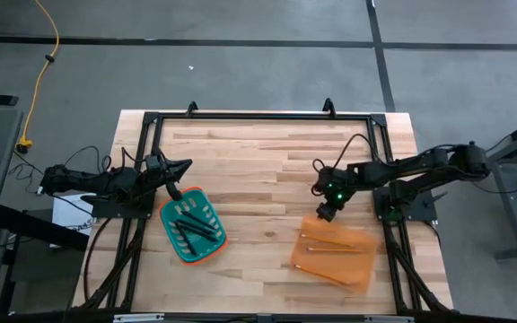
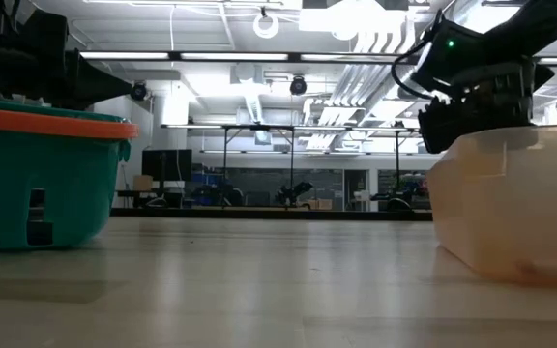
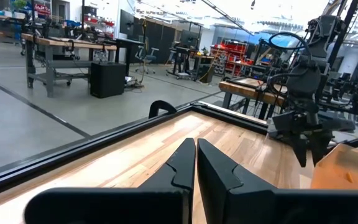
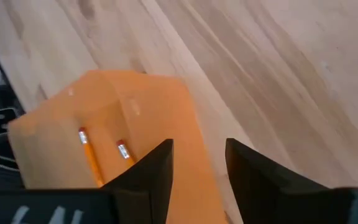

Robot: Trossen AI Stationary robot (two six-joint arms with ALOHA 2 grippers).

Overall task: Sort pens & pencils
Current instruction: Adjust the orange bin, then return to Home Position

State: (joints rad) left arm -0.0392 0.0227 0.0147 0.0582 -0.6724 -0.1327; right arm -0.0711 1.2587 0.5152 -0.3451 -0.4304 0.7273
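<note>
Two orange-tan wooden pencils (image 4: 91, 155) inside the translucent orange bin (image 4: 135, 112), seen by wrist camera, lie below the right gripper's (image 4: 197, 163) parted fingers.

Three thin, near-black pens (image 1: 189, 228) lie flat inside a teal basket with an orange rim (image 1: 215, 244) on the left part of the wooden table, loosely side by side and slanted, some overlapping. The orange-tan wooden pencils (image 1: 333, 244) lie flat inside a translucent orange bin (image 1: 363, 269) on the right part of the table, roughly parallel to one another and pointing across the bin. In the right wrist view, two pencils show with silver ferrules and pale eraser ends near the bin's wall.
</note>
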